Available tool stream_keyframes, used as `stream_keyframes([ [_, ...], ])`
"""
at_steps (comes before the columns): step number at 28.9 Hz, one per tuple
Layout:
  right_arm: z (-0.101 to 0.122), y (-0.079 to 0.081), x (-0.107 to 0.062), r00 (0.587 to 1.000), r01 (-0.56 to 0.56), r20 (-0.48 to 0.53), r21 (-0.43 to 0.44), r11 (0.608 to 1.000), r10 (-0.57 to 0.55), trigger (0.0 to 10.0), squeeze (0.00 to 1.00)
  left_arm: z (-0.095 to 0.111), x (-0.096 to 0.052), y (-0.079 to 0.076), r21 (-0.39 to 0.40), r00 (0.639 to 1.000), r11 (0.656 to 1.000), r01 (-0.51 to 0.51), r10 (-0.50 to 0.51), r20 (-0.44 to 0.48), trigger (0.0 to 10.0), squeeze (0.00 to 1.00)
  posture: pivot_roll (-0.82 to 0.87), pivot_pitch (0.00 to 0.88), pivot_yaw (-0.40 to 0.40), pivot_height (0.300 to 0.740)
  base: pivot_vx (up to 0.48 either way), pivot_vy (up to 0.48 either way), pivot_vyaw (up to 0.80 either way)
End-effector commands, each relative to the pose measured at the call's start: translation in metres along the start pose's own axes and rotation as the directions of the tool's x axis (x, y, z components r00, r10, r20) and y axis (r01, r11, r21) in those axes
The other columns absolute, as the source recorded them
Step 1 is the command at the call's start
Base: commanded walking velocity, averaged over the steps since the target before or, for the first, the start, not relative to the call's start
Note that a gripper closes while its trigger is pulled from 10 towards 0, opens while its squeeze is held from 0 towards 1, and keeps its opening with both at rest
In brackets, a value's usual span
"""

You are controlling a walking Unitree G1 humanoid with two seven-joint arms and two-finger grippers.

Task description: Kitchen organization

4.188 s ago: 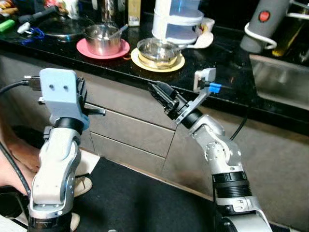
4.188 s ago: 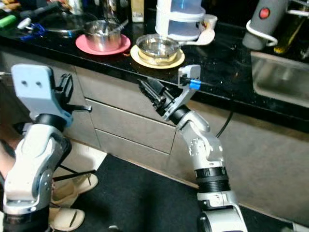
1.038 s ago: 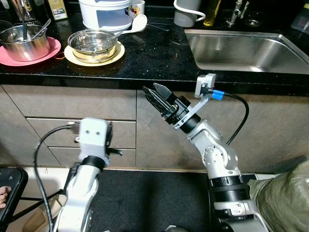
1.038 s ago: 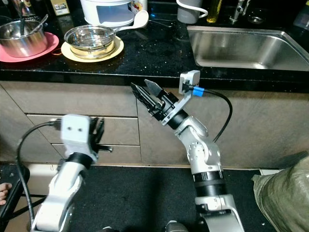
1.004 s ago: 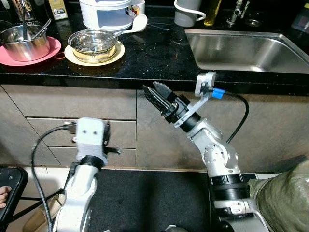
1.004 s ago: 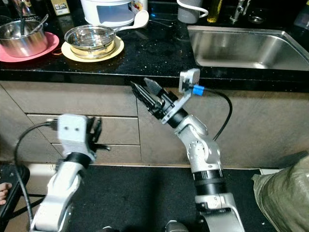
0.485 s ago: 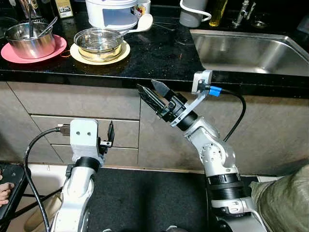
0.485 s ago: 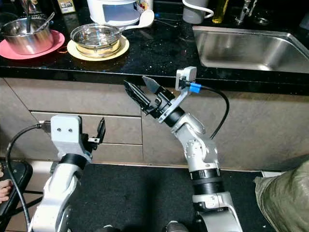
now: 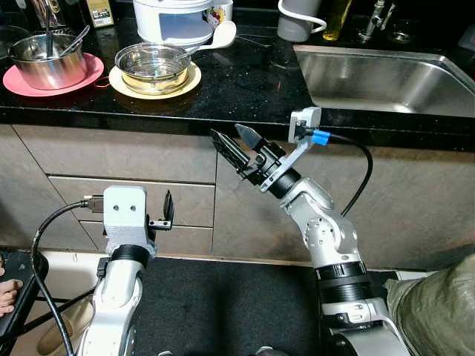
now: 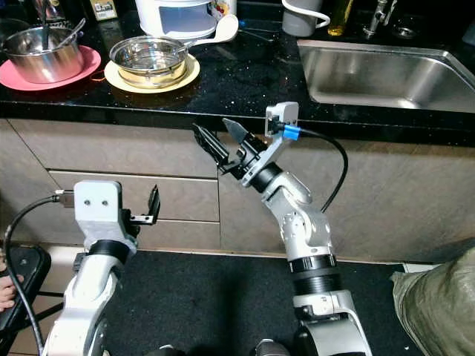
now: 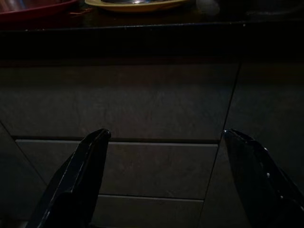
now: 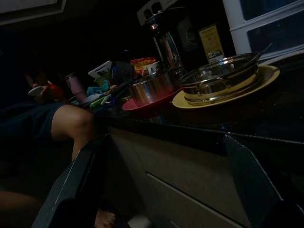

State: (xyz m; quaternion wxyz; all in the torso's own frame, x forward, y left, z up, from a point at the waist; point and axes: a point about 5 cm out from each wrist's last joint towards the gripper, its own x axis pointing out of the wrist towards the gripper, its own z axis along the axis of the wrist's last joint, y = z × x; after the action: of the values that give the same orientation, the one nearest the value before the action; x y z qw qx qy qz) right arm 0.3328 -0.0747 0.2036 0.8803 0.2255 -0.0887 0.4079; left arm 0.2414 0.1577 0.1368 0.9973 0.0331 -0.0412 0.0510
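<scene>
Right tool (image 9: 236, 147) raised with fingers spread, short of the tabletop (image 9: 245, 89) edge, holding nothing.

Left tool (image 9: 165, 211) hangs low before the drawers (image 9: 185, 204), fingers also apart. Beyond, a steel bowl (image 9: 152, 65) sits on its yellow plate (image 9: 187, 80) and a pot (image 9: 48, 59) on a pink plate (image 9: 15, 83), probably the items to organize.

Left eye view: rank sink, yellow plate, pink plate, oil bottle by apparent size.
1. Sink, by far the largest.
2. Yellow plate and pink plate: they look about alike; the pink one is partly cut off at the edge and covered by a pot, so unranked.
3. Oil bottle, smallest, partly cropped at the top.
</scene>
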Motion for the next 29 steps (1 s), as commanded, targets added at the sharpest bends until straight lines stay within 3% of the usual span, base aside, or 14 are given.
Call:
stream_keyframes([
  [1, -0.001, 0.0, 0.001, 1.0, -0.001, -0.006, -0.011, 1.0, 0.0, 10.0, 0.0, -0.001, -0.003, 0.0, 0.009, 1.0, 1.0, -0.006, 0.006, -0.006, 10.0, 0.0, 0.07, 0.054, -0.052, 0.732, 0.255, 0.0, 0.0],
  [7, 0.003, 0.006, 0.004, 0.999, -0.047, 0.024, -0.003, 0.999, 0.047, 10.0, 0.0, 0.001, -0.003, -0.002, 0.017, 1.0, 1.0, 0.004, -0.004, 0.001, 10.0, 0.0, 0.07, 0.048, -0.052, 0.732, 0.316, 0.0, 0.0],
  [16, 0.006, 0.01, 0.004, 0.996, -0.085, 0.041, -0.003, 0.996, 0.085, 10.0, 0.0, 0.001, -0.004, -0.003, 0.02, 1.0, 1.0, 0.008, -0.008, 0.004, 10.0, 0.0, 0.07, 0.044, -0.054, 0.732, 0.349, 0.0, 0.77],
  [29, 0.01, 0.01, 0.008, 0.995, -0.086, 0.05, 0.003, 0.996, 0.086, 10.0, 0.0, 0.004, -0.004, -0.003, 0.024, 1.0, 1.0, 0.002, -0.003, 0.019, 10.0, 0.0, 0.07, 0.048, -0.061, 0.732, 0.386, 0.0, 0.0],
])
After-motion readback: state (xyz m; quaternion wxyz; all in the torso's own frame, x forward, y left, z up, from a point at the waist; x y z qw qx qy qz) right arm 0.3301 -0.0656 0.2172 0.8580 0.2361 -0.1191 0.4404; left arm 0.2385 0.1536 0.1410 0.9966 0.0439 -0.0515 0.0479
